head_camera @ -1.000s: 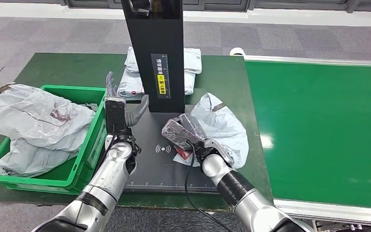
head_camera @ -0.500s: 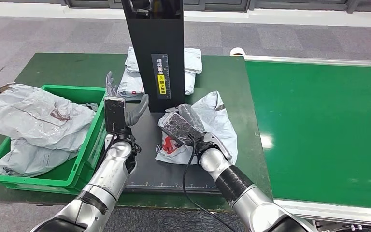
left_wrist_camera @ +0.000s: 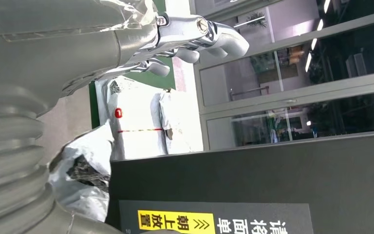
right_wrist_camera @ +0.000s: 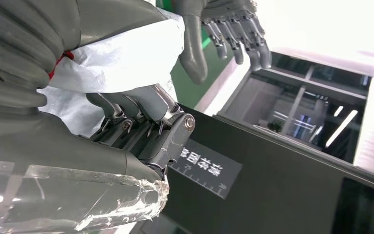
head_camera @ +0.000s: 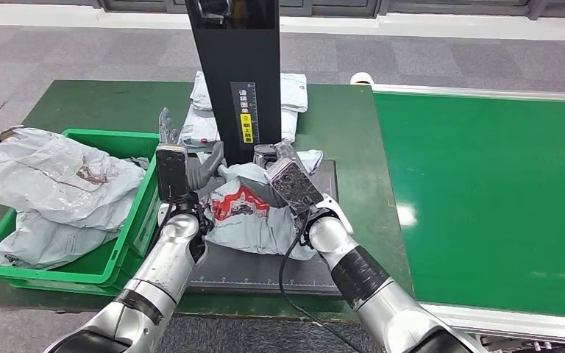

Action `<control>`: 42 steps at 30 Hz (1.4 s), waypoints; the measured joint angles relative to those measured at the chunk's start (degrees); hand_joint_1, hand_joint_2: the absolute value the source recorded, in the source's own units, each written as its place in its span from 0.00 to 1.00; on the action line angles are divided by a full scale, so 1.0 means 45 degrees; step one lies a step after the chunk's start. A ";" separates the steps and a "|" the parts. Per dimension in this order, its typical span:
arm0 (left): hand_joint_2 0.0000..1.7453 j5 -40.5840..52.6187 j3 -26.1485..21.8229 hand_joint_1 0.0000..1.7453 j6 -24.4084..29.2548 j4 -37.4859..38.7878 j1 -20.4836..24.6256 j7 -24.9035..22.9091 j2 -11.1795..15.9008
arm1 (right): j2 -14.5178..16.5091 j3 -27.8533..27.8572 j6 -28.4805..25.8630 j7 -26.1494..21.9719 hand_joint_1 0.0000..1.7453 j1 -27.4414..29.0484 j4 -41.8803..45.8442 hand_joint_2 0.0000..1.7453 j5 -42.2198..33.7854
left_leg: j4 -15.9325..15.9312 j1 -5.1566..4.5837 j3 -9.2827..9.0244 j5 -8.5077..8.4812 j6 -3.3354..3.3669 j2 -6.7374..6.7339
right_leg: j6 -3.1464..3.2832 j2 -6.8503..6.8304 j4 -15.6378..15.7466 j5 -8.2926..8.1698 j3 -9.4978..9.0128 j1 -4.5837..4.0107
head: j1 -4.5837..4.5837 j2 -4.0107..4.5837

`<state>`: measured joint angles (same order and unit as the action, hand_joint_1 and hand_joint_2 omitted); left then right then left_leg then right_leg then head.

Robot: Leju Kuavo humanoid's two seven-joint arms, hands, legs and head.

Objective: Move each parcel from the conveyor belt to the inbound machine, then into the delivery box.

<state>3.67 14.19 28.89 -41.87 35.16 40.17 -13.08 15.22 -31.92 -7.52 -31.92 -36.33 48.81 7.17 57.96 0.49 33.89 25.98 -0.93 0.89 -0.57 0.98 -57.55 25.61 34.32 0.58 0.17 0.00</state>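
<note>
From the head view, the right robot hand (head_camera: 292, 182) grips a grey parcel (head_camera: 246, 213) held up above the inbound machine's black plate (head_camera: 265, 268), at the foot of its black column (head_camera: 237, 73). The left robot hand (head_camera: 180, 163) stands upright just beside it, fingers spread, holding nothing. The green delivery box (head_camera: 129, 235) sits left on the worktop (head_camera: 96, 103). In the left wrist view, its fingers (left_wrist_camera: 209, 36) stay apart. In the right wrist view, fingers (right_wrist_camera: 141, 109) clamp the parcel's plastic.
</note>
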 joint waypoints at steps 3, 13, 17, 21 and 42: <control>1.00 0.0001 0.0000 0.00 -0.0016 -0.0017 0.0007 0.0000 0.0002 | -0.0056 0.0001 -0.0022 -0.0045 0.18 -0.0015 0.0001 1.00 -0.0036 | 0.0001 -0.0001 0.0000 0.0000 0.0000 0.0000 | 0.0000 0.0000 0.0000 0.0000 0.0000 0.0001 | 0.0000 0.0000; 1.00 0.0589 0.0158 0.00 -0.0124 0.0069 0.0008 -0.0037 0.0115 | -0.0347 0.0022 -0.1057 0.0980 0.00 -0.0199 -0.0645 0.00 0.0646 | 0.0001 -0.0001 0.0000 0.0000 0.0000 0.0002 | 0.0000 -0.0001 0.0001 0.0000 0.0001 0.0001 | 0.0000 0.0000; 1.00 0.1044 0.0353 0.00 -0.0409 0.0252 0.0015 -0.0163 0.0155 | -0.0543 0.0039 -0.1540 0.1578 0.00 -0.0182 -0.0924 0.00 0.1144 | 0.0002 -0.0004 0.0000 0.0000 0.0000 -0.0001 | 0.0000 0.0000 0.0002 0.0000 0.0001 0.0004 | 0.0000 0.0000; 1.00 0.1585 0.0591 0.00 -0.0527 0.0425 0.0028 -0.0321 0.0193 | -0.0762 0.0162 -0.1770 0.2082 0.00 -0.0012 -0.1053 0.00 0.1352 | 0.0005 -0.0005 0.0000 0.0000 0.0000 0.0007 | 0.0000 -0.0004 0.0004 0.0000 0.0001 0.0005 | 0.0001 0.0000; 1.00 0.2682 0.1432 0.00 -0.1622 0.0620 0.0052 -0.0128 0.0464 | -0.1614 0.1752 -0.0566 0.0931 0.00 0.0959 -0.0442 0.00 -0.0922 | 0.0006 -0.0010 0.0000 0.0000 0.0001 0.0007 | -0.0001 -0.0004 0.0004 -0.0001 0.0003 0.0009 | 0.0000 0.0000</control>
<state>15.74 20.63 21.59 -39.08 35.39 39.60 -10.99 7.96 -24.03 -10.07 -27.73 -32.02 46.82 3.02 57.99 0.45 33.89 25.98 -0.93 0.92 -0.57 0.97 -57.54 25.61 34.34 0.62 0.17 0.00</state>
